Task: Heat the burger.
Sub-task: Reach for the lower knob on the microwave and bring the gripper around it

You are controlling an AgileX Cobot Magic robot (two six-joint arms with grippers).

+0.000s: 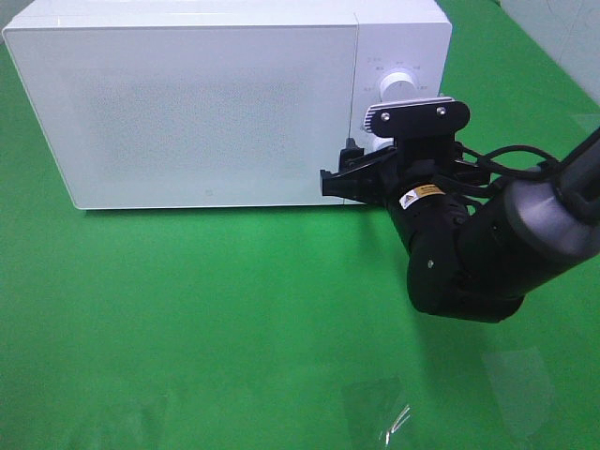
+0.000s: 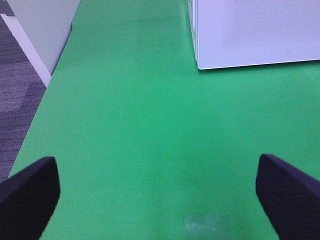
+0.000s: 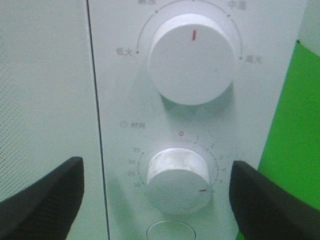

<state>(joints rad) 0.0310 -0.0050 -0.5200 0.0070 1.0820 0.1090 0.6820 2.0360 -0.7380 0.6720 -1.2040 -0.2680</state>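
Broadly, the green table (image 1: pixel 187 319) carries one large thing, the white microwave (image 1: pixel 187 103), which stands at the far side with its door (image 3: pixel 45 100) shut. The burger is nowhere in view. It is probably behind that door, though the frosted front hides any proof.

The right gripper (image 1: pixel 342 173) is up against the control panel at the microwave's right end. Its fingers are spread apart and hold nothing, one on each side of the lower timer knob (image 3: pixel 177 180). The left gripper (image 2: pixel 160 195) hangs over bare table to the left of the microwave, near its left corner, fingers wide and empty. It seems to have no part in this step.

The step in hand looks like setting the time. To do it well, centre the knob evenly between the two fingers before closing, so the grip lands on its rim and not on the panel. Then turn about the knob's own axis without pushing inward.

The larger power knob (image 3: pixel 192 59) above should be left alone, and so should the round button (image 3: pixel 170 231) below.

The small red mark (image 3: pixel 202 190) on the timer knob sits well off the zero, so check the reading before turning further.
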